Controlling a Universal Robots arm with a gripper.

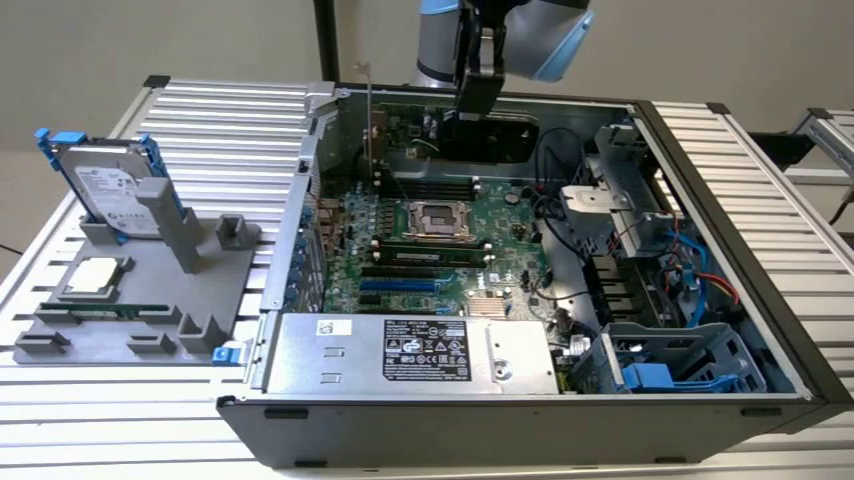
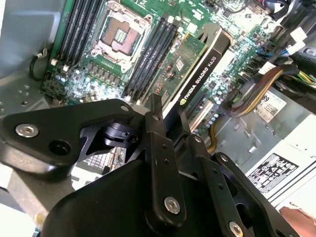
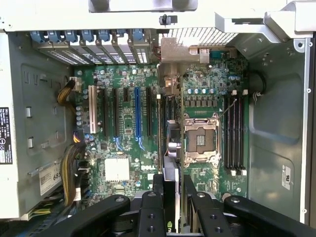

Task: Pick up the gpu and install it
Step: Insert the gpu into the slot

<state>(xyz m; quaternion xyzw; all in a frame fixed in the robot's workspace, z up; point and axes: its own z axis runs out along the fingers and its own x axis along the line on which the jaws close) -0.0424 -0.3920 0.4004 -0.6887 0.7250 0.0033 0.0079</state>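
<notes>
My gripper (image 1: 474, 115) is shut on the gpu (image 1: 491, 141), a green card with a black cooler and a silver bracket on the end toward the exterior view's left. I hold it on edge over the far part of the open computer case, above the motherboard (image 1: 441, 240). In the second wrist view the gripper (image 2: 170, 118) clamps the card's upper edge, and the gpu (image 2: 197, 69) hangs over the board beside the memory slots. In the first wrist view the gripper (image 3: 170, 187) and the edge-on gpu (image 3: 169, 148) sit between the blue expansion slot (image 3: 138, 112) and the processor socket (image 3: 201, 140).
The case walls (image 1: 694, 180) ring the motherboard, with the power supply (image 1: 414, 350) at the near side and cables with drive cages (image 1: 654, 290) on the exterior view's right. A grey fixture (image 1: 134, 300) on the left carries a hard drive (image 1: 107, 180), a processor (image 1: 94, 275) and a memory stick (image 1: 107, 310).
</notes>
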